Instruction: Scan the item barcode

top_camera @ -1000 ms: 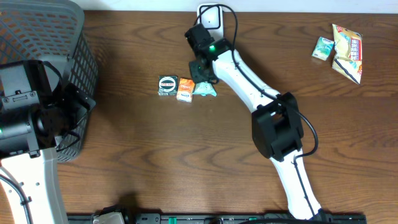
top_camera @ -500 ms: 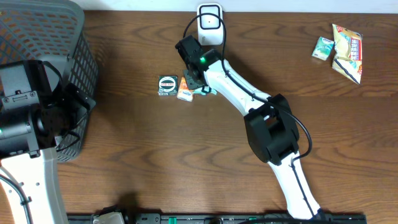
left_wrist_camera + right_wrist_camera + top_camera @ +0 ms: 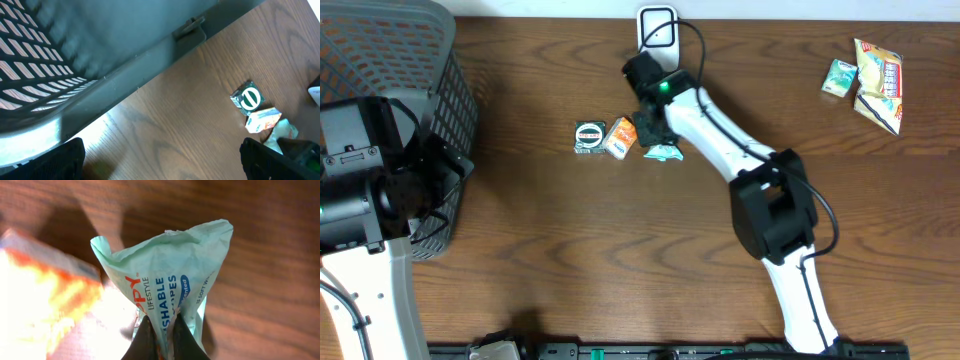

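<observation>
A pale green wipes packet [image 3: 170,275] with blue lettering is pinched between my right gripper's [image 3: 162,336] dark fingers, which are shut on its crumpled end. From overhead the packet [image 3: 663,152] lies just below the right gripper [image 3: 652,134] at the table's middle back. The white barcode scanner [image 3: 658,28] stands at the far edge, just behind that arm. My left gripper [image 3: 160,167] hangs open over bare wood beside the basket, with nothing between its fingers.
An orange packet [image 3: 620,138] and a dark packet with a green round label [image 3: 590,137] lie left of the wipes. The grey mesh basket [image 3: 440,60] fills the back left. A small green pack [image 3: 839,77] and a yellow snack bag [image 3: 880,85] lie back right.
My right gripper has closed on the wipes packet after dipping toward the left, and has swung back right. The packet has shifted slightly right and nearer. The left arm has not moved.
</observation>
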Motion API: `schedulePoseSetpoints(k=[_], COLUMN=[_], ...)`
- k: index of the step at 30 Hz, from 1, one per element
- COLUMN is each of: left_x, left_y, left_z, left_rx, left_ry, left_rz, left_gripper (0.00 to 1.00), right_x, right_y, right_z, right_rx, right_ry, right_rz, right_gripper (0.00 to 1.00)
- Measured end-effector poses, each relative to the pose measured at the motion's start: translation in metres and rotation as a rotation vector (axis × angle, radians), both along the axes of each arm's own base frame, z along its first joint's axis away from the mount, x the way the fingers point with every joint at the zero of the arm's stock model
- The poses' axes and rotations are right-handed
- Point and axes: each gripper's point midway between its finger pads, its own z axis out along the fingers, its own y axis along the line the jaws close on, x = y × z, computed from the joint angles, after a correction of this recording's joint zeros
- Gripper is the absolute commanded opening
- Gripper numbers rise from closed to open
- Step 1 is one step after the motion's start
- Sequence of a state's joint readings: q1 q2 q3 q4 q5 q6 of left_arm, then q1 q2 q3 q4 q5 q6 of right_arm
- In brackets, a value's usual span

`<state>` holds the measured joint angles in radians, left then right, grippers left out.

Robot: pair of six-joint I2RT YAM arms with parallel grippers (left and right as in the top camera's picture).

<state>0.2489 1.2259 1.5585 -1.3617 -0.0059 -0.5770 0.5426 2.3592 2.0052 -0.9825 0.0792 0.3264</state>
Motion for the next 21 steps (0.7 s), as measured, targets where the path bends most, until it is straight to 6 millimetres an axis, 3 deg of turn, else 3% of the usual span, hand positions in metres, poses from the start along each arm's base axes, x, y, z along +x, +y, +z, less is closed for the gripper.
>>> schedulePoseSetpoints(k=[6, 9, 11, 16, 21], left_x=[0.0, 0.0, 0.0, 0.0, 0.0], left_y=[0.0, 0.0, 0.0, 0.0, 0.0], left_z=[0.0, 0.0, 0.0, 0.0, 0.0], left_rx=[0.0, 0.0, 0.0, 0.0, 0.0], left_ry=[0.0, 0.0, 0.0, 0.0, 0.0], left_rz=[0.0, 0.0, 0.0, 0.0, 0.0], left_gripper=[0.98, 0.98, 0.98, 0.98, 0.97], right_x=[-0.014, -0.017, -0.018, -0.031, -0.039], right_y=[-0.037, -0.05, -0.048, -0.012, -0.006], right_z=[0.031, 0.035, 0.039, 0.07, 0.076], right_rx=[0.076, 0.153, 0.264, 0.608, 0.735], right_ry=[0.116, 0.175, 0.211, 0.24, 0.251], right_rz=[-0.013, 0.0, 0.055, 0.301, 0.367], right_gripper=[0.01, 0.01, 0.01, 0.01, 0.01])
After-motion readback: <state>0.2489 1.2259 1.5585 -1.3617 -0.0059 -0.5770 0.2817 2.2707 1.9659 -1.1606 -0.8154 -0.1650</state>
